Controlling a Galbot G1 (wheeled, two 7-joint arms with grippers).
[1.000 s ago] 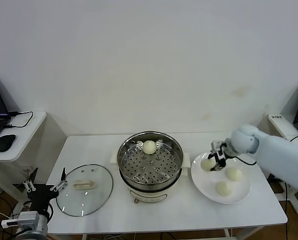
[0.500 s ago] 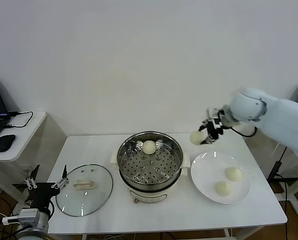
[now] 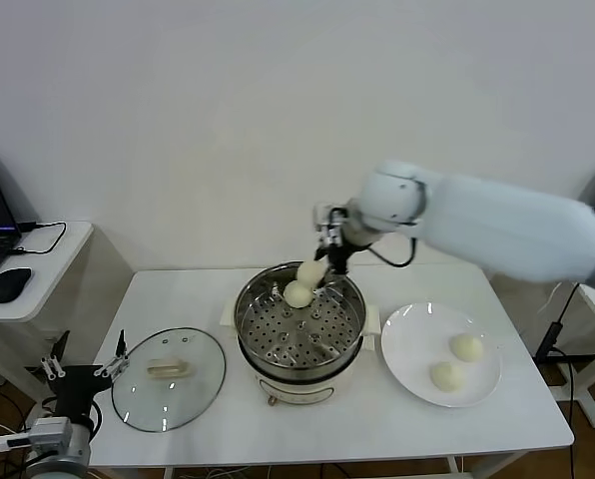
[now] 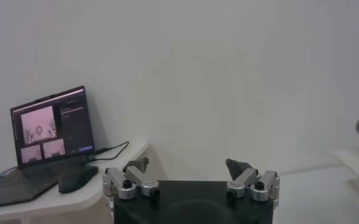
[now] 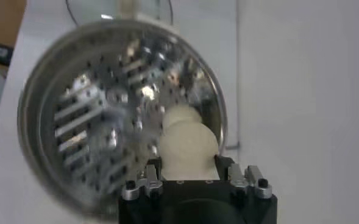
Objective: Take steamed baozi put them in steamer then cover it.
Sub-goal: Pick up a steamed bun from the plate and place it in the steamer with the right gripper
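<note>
carrying the second bun [image 3: 308, 271] to the steamer [image 3: 263, 329]. right gripper [image 3: 326, 261] squeezed tight on that bun, up over the back rim, just above the bun already inside [image 3: 297, 293]. next, probably: lower it onto a bare patch of holes beside that one, then let go. two more buns [image 3: 466, 346] waiting on the white plate [image 3: 407, 339]. glass cover [image 3: 168, 377] lying flat on the table [image 3: 178, 294], for last. left gripper [image 3: 81, 373] up by the table's corner, spread wide, holding nothing.

only in the right wrist view: held bun [image 5: 188, 149] stacked right over the other bun [image 5: 180, 117], shiny floor below. only in the left wrist view: the lit screen of the laptop [image 4: 52, 125] on a side desk.
</note>
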